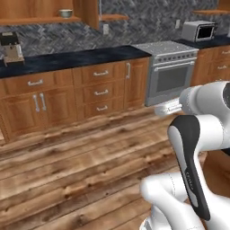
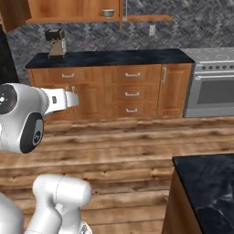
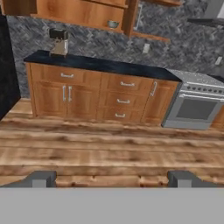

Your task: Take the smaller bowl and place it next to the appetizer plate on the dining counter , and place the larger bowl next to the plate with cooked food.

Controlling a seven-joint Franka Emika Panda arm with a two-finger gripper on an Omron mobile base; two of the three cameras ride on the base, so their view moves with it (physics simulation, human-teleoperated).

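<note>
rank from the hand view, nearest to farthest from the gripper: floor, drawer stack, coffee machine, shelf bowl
1. Wooden floor, right ahead of the open gripper.
2. Drawer stack, centre of the wall cabinets.
3. Coffee machine, left on the countertop.
4. Shelf bowl, up on the wall shelf, farthest.

Coffee machine (image 3: 58, 41) on wall counter (image 3: 100, 64), far ahead-left of gripper. Stove (image 3: 194, 105) ahead-right. Drawer stack (image 3: 122, 100) straight ahead. Microwave (image 1: 198, 30) beyond stove. Wood floor (image 3: 109, 148) below.
</note>
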